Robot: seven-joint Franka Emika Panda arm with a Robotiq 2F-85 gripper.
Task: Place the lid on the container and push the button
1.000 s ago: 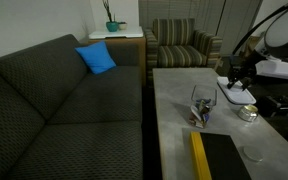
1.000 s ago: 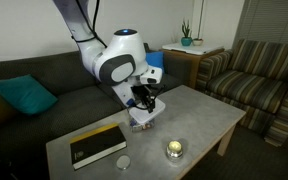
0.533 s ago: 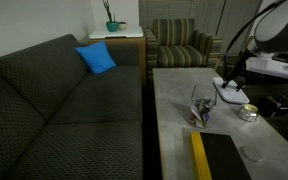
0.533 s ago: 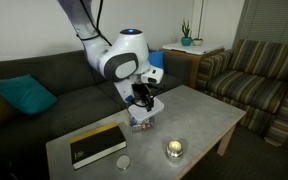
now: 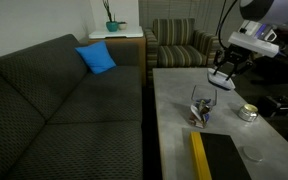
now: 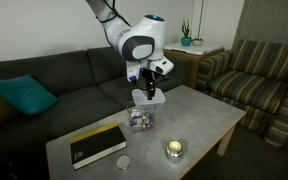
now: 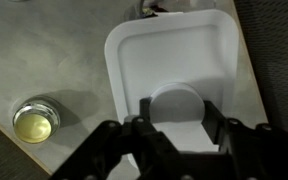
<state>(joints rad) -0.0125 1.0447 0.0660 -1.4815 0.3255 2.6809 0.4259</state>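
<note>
Since a second ago the gripper [image 6: 149,84] has raised the white lid [image 6: 148,97] a little higher. Its jaws clamp the round knob [image 7: 177,100], holding it tilted at one o'clock above the clear container [image 6: 141,120], ready for seating.

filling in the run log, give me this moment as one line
gripper: shut on lid by its round knob | lid: held off the table, not yet on container
</note>
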